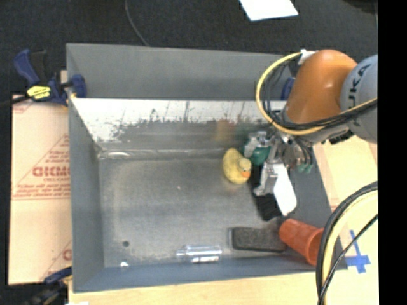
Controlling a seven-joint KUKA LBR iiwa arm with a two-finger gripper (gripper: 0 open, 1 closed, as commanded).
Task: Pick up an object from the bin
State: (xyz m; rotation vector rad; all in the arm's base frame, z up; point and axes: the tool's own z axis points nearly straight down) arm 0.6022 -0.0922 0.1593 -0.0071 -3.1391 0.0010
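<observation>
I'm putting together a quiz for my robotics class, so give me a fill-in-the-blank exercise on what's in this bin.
1. The yellow toy beside the tool is a rubber ____.
2. The cone in the near right corner of the bin is coloured ____.
3. The dark block lies on the view's ____ side of that cone.
Missing words: duck; orange; left.

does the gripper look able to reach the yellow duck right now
Probably yes: the yellow duck lies uncovered on the bin floor right beside the gripper, with nothing between them or on top of it.
</observation>
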